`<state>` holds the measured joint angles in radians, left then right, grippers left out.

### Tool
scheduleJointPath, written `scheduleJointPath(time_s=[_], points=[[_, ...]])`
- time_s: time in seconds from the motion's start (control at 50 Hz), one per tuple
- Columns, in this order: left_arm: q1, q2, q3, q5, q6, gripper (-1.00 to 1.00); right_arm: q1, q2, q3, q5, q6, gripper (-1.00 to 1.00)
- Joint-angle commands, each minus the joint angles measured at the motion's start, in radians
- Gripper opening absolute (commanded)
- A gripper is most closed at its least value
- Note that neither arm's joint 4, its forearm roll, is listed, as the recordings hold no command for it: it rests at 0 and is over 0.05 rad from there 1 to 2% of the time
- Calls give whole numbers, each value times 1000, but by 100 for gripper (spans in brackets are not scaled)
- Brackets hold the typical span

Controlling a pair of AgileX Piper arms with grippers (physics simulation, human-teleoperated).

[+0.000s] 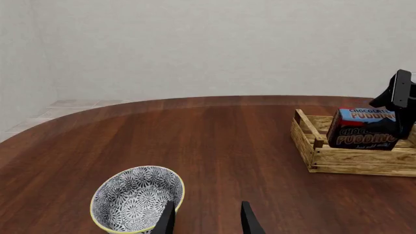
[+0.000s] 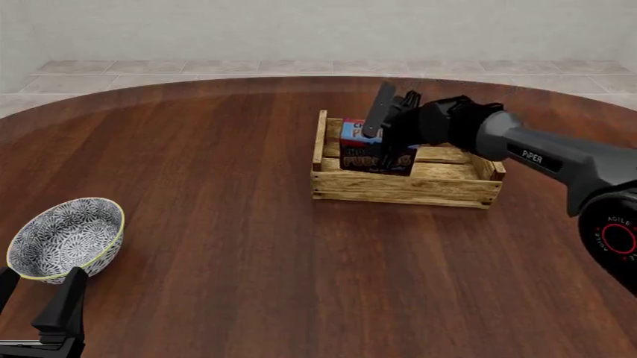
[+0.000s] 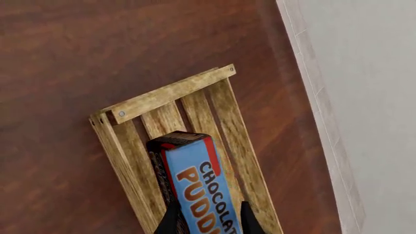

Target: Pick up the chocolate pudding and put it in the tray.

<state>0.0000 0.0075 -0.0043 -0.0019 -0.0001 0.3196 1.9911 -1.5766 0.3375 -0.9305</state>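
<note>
Pudding (image 2: pixel 366 146) stands inside the tray (image 2: pixel 403 188), at the end farthest from the right arm's base, with the right gripper (image 2: pixel 383 138) closed on its upper part. In the right wrist view the two fingertips (image 3: pixel 173 220) sit against the carton's broad faces, so it is clamped rather than resting free. Whether its base already bears on the slats is hard to tell; from the front it looks low in the crate, perhaps a little tilted.

Main risk, as I judge it, is the release. If the fingers part while the carton is off the floor or leaning, it could topple, most likely toward the open length of the tray beneath the arm, or against the end wall just beyond the gripper. A second risk is the retreat: a fingertip dragging the carton upward or clipping the slat wall beside it could nudge the light crate across the table (image 2: pixel 239 246).

Well away from all this, the left gripper (image 1: pixel 206 219) hangs with its fingers apart just beside the bowl (image 2: pixel 66 237), holding nothing. Any stray motion there would knock the bowl.
</note>
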Motion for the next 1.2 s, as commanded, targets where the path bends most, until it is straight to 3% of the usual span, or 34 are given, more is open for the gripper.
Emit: scheduleJointPath(time_s=[0.02,1.2], points=[[0,0,0,0,0,100,5,2,4,-10,28,-100],[0,0,0,0,0,100,16,35,3,-18,43,-100]])
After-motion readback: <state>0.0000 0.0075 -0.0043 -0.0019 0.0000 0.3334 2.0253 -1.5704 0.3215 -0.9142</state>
